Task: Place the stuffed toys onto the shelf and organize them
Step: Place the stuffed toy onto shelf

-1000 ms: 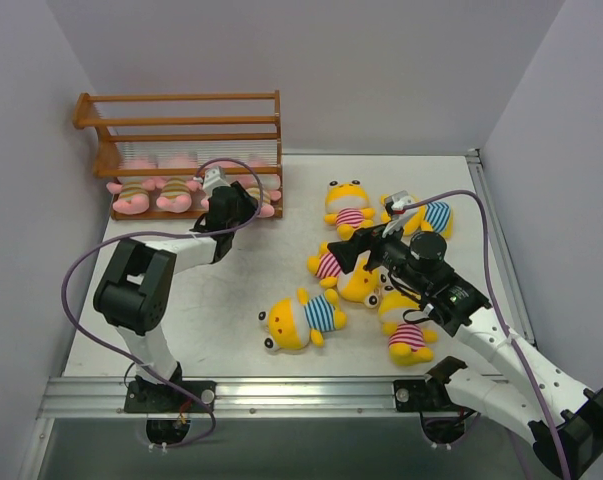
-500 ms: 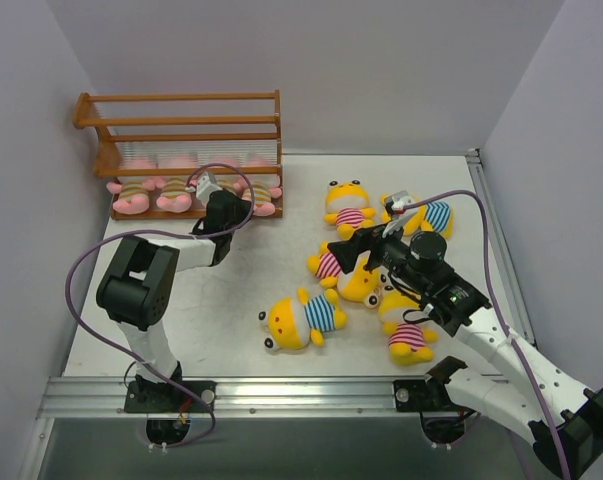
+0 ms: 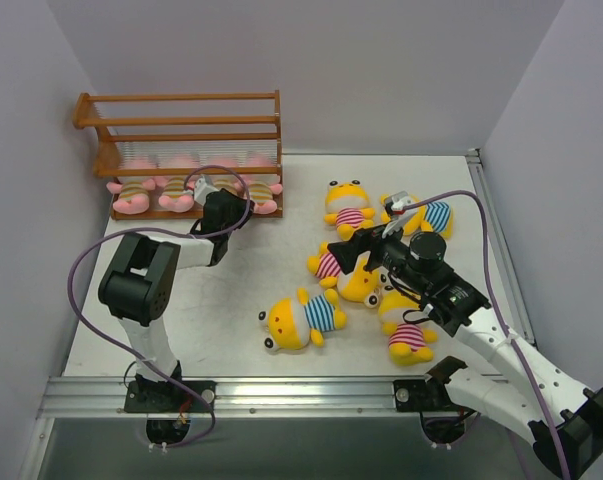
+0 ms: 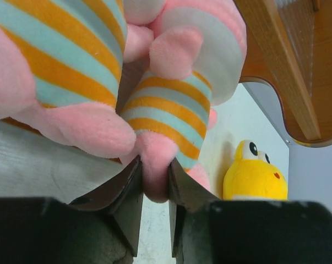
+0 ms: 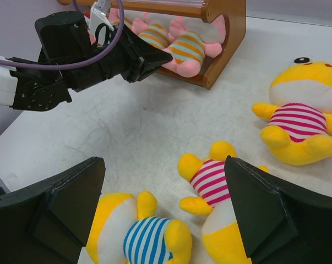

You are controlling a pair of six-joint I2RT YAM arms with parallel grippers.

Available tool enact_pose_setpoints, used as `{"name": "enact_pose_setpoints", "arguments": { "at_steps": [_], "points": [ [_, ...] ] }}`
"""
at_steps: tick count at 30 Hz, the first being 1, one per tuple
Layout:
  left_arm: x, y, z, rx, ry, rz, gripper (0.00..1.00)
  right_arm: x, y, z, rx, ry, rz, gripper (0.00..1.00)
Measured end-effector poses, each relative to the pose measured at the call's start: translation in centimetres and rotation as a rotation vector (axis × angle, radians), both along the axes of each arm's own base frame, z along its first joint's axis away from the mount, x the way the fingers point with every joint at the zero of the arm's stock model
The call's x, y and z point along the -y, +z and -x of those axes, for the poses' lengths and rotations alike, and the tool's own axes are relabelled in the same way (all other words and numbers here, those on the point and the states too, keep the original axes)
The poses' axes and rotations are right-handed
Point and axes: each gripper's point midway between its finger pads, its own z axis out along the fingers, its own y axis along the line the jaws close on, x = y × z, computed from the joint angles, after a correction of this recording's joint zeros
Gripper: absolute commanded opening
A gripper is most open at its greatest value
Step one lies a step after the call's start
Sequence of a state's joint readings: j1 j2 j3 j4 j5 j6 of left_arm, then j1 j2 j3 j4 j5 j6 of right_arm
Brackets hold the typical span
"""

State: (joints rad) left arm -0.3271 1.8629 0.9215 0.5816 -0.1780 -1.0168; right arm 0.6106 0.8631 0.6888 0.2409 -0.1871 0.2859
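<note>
The orange-brown shelf (image 3: 181, 120) stands at the back left, with several pink stuffed toys (image 3: 131, 195) lying along its bottom tier. My left gripper (image 3: 238, 206) (image 4: 153, 168) is shut on a leg of the pink toy (image 4: 166, 104) (image 5: 189, 50) at the right end of that row. My right gripper (image 3: 347, 256) (image 5: 164, 165) hangs wide open above yellow toys on the table: one in a blue-striped shirt (image 5: 141, 239) and one in pink stripes (image 5: 211, 181). It holds nothing.
More yellow toys lie on the right half of the table: pink-striped ones (image 3: 349, 208) (image 3: 407, 336) and blue-striped ones (image 3: 303, 318) (image 3: 433, 214). The shelf's two upper tiers hold nothing. Walls close in on the left, back and right.
My left gripper's jaws have closed on the pink toy's leg, and the gripper has turned slightly. The right arm has not moved.
</note>
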Motion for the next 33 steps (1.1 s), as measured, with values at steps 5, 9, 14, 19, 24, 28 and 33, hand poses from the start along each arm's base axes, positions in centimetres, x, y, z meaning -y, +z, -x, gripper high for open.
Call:
{"name": "enact_pose_setpoints", "arguments": {
  "at_steps": [5, 9, 14, 19, 24, 28, 33],
  "points": [
    [0.1, 0.1, 0.1, 0.001, -0.008, 0.006, 0.51, 0.0, -0.1, 0.0, -0.002, 0.000, 0.001, 0.94],
    [-0.5, 0.2, 0.9, -0.005, -0.004, -0.007, 0.65, 0.0, 0.0, 0.0, 0.000, 0.000, 0.000, 0.94],
    [-2.1, 2.3, 2.0, 0.021, 0.019, -0.026, 0.79, 0.0, 0.0, 0.1, 0.001, 0.000, 0.000, 0.94],
    [-4.5, 5.8, 2.9, 0.086, 0.048, -0.041, 0.81, 0.1, 0.1, 0.2, 0.001, 0.000, -0.001, 0.94],
    [-8.1, 7.7, 4.1, 0.099, 0.083, -0.114, 0.83, 0.2, 0.1, 0.3, 0.000, 0.000, 0.000, 0.94],
    [-10.3, 10.2, 6.4, 0.104, 0.090, -0.213, 0.91, 0.3, 0.0, 0.4, -0.004, -0.003, 0.005, 0.94],
    [-11.5, 14.0, 9.8, 0.117, 0.057, -0.332, 0.97, 0.9, -0.6, 0.1, -0.019, -0.037, 0.027, 0.94]
  ]
}}
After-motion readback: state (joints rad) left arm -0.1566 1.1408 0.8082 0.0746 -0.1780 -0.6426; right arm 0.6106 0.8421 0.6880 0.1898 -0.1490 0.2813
